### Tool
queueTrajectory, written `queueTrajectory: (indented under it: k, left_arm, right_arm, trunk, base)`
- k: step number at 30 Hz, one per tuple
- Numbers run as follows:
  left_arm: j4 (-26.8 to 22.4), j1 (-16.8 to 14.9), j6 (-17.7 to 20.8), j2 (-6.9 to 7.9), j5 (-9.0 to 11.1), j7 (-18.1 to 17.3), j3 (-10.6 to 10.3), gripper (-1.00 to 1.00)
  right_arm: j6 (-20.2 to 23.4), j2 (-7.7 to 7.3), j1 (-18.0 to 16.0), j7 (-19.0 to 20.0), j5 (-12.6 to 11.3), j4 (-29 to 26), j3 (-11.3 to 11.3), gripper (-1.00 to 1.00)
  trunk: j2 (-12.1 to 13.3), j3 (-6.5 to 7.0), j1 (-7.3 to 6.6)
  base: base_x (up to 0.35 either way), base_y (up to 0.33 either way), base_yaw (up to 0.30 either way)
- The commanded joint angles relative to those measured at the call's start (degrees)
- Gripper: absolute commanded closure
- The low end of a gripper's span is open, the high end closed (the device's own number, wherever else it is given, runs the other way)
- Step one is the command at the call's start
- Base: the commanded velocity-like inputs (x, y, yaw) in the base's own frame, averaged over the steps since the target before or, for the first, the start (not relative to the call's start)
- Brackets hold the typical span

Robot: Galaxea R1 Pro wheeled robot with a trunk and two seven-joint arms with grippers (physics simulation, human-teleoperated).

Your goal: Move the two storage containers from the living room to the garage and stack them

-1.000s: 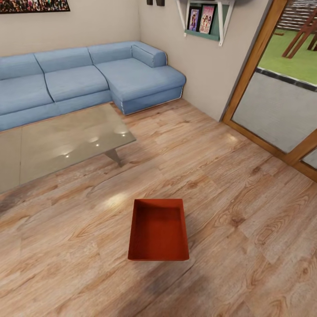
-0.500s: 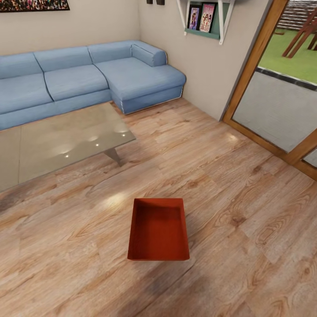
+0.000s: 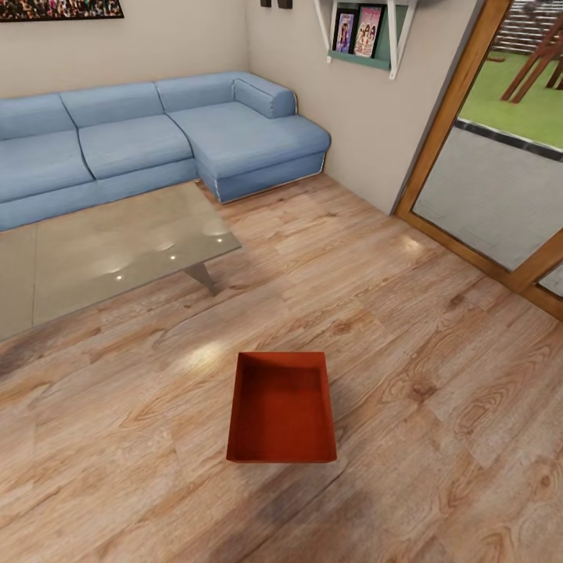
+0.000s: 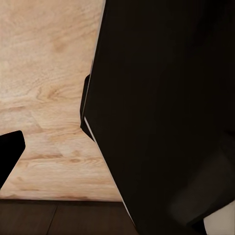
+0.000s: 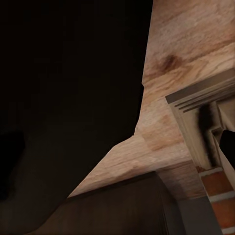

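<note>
Red-orange and lidless, one storage container sits on the light wood-plank floor in the lower middle of the head view, empty and upright, with nothing touching it. We are in the living room: the blue sectional sofa fills the upper left of the frame, the glass coffee table lies at the left edge below it, and the wood-framed glass door runs down the upper right. A small wall shelf with pictures hangs at top centre.

As for progress, we judge the task barely begun. This bin rests on wood planks, not on dark concrete, so it has not reached the garage, and nothing is stacked. We see one bin here, so we cannot say where the second one stands.

Both wrist views are mostly blocked by dark parts of the robot's own body, with strips of wood flooring beside them; the right wrist view also catches what looks like a piece of wooden trim. Each picture shows a black fingertip at its outer edge, wide apart from the other finger, so the jaws of both grippers stand open.

What is left, in our judgement, is nearly everything: reach the bin, grasp it, carry it to the garage, set it down, then bring the other and stack it.
</note>
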Motion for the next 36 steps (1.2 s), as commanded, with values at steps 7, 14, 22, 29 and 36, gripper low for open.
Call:
queueTrajectory:
  k: [7,14,22,29,36]
  left_arm:
    - [-0.5,0.0,0.0,0.07,0.0,0.4,0.2,-1.0]
    - [-1.6,0.0,-0.1,0.03,-0.5,0.6,-0.1,-1.0]
    - [-11.3,0.0,1.0,0.46,-0.3,1.0,0.0,-1.0]
    - [-28.5,-0.1,5.5,1.9,-0.4,1.7,0.1,-1.0]
    - [-40.2,-0.3,8.8,1.23,-0.4,8.2,0.1,-1.0]
  right_arm:
    - [-0.2,0.17,-0.1,0.0,-0.6,0.2,0.4,-1.0]
    - [-0.3,0.62,-0.1,0.0,-0.6,0.2,0.2,-1.0]
    - [0.5,0.66,-0.1,-2.5,-0.4,-3.3,0.4,-1.0]
    - [8.6,0.37,0.1,-6.4,-0.7,-24.9,0.0,-1.0]
    - [8.9,0.51,-4.8,-8.7,-0.8,-26.9,-0.8,-1.0]
  trunk:
    - [0.0,-0.03,0.0]
    - [0.0,-0.03,0.0]
    - [0.0,-0.03,0.0]
    - [0.0,-0.03,0.0]
    - [0.0,-0.03,0.0]
  base:
    - [0.0,0.0,0.0]
    - [0.0,0.0,0.0]
    - [0.0,0.0,0.0]
    - [0.0,0.0,0.0]
    - [0.0,0.0,0.0]
